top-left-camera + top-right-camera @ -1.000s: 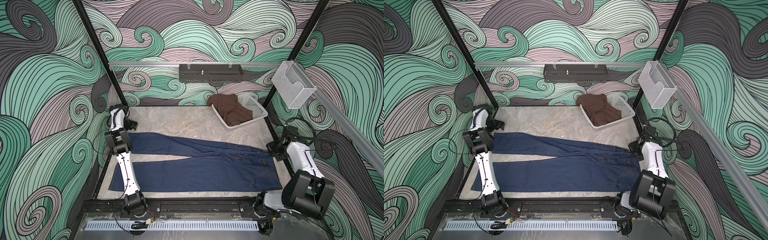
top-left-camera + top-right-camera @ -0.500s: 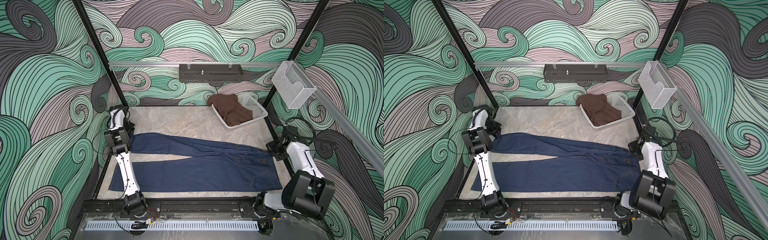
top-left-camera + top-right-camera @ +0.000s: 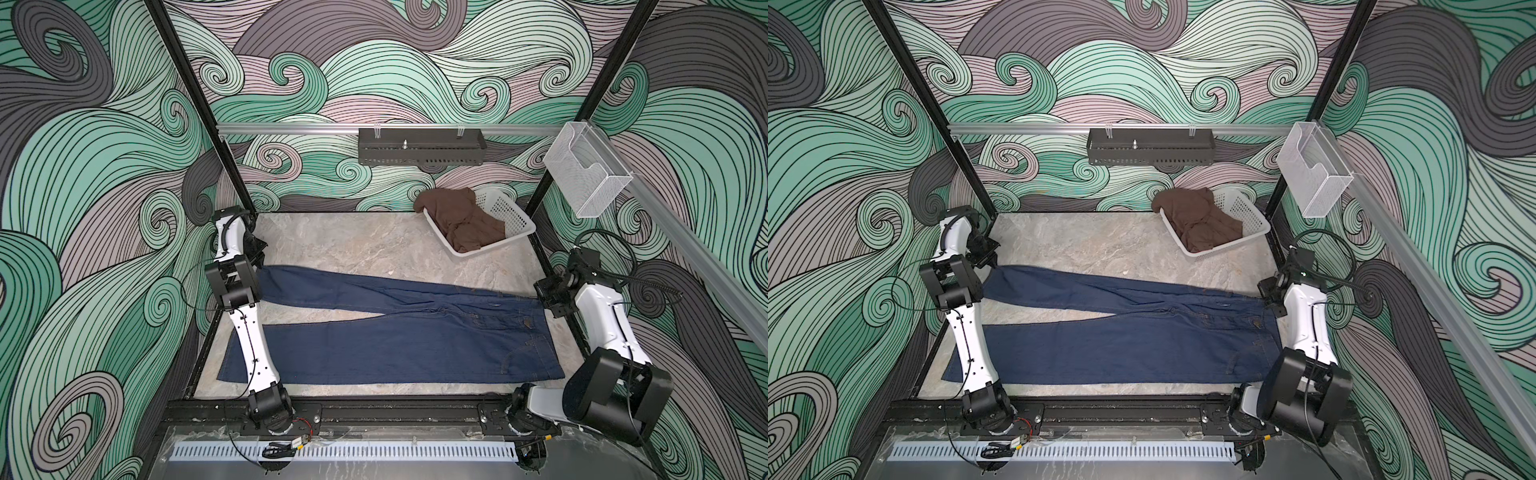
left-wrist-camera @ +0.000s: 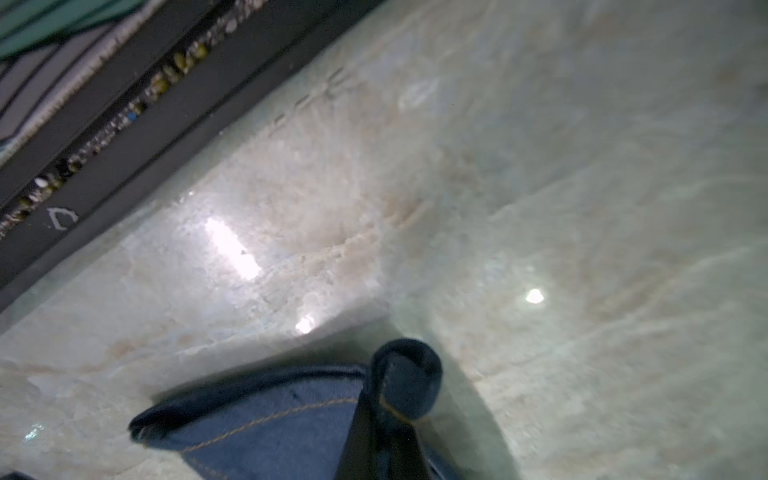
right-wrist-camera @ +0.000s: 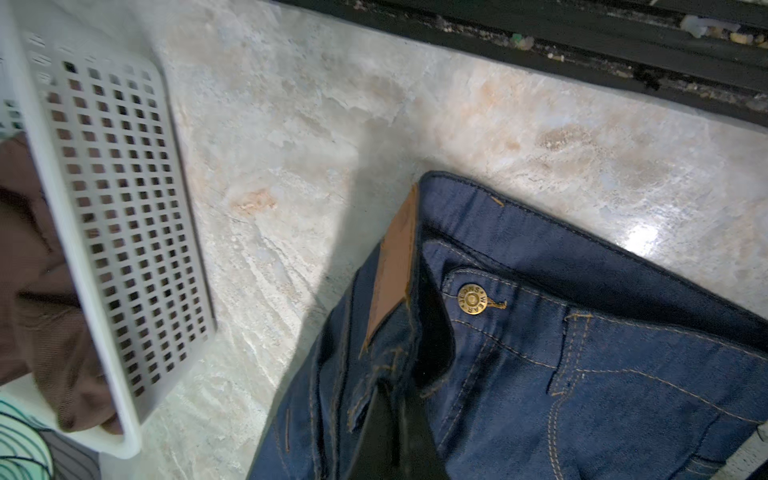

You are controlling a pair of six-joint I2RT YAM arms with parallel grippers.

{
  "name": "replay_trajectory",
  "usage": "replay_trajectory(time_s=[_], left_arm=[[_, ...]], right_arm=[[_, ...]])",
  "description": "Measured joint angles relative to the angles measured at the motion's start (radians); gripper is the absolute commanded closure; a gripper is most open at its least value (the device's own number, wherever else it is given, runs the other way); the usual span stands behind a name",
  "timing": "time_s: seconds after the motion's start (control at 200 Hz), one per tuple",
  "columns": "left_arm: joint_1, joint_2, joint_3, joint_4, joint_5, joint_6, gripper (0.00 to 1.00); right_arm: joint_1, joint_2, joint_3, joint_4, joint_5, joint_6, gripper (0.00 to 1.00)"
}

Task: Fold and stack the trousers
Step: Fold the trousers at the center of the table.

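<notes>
Starting lengthwise fold: left pincer [image 4: 401,386] clamped on jeans [image 4: 257,428] hem [image 4: 249,380], right pincer [image 5: 390,432] clamped on waistband [image 5: 519,224]; next lift both, lay over other leg.

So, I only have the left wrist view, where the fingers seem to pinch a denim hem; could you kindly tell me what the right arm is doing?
Observer: The right fingers are shut on the far waistband corner of the trousers.
Operator: Thanks; are the legs folded yet?
Observer: No, both legs lie flat on the table, spread in a narrow V.
Operator: Anything else on the table?
Observer: A white basket holding a brown garment stands at the far right corner.
</notes>
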Motion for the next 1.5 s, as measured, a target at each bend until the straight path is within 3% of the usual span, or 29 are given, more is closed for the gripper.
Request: replay_trajectory(time_s=[0.375, 0.57, 0.811, 1.021, 1.271, 1.376, 1.501], left_arm=[[0.044, -0.199, -0.023, 0.106, 0.146, 0.011, 1.00], [0.062, -0.184, -0.016, 0.127, 0.223, 0.002, 1.00], [0.057, -0.071, 0.166, 0.134, 0.311, -0.054, 1.00], [0.051, -0.062, 0.205, 0.198, 0.366, -0.130, 1.00], [0.046, -0.062, 0.204, 0.268, 0.410, -0.183, 1.00], [0.047, -0.105, 0.113, 0.278, 0.415, -0.173, 1.00], [0.067, -0.269, -0.190, 0.307, 0.421, -0.147, 1.00]], right_arm=[[-0.095, 0.103, 0.187, 0.001, -0.131, 0.067, 1.00], [-0.098, 0.238, 0.281, 0.012, -0.198, 0.095, 1.00], [-0.079, 0.372, 0.472, 0.013, -0.251, 0.127, 1.00], [-0.065, 0.466, 0.628, 0.038, -0.288, 0.156, 1.00], [-0.063, 0.494, 0.661, 0.062, -0.300, 0.158, 1.00], [-0.068, 0.480, 0.618, 0.081, -0.292, 0.150, 1.00], [-0.097, 0.452, 0.546, 0.090, -0.276, 0.126, 1.00]])
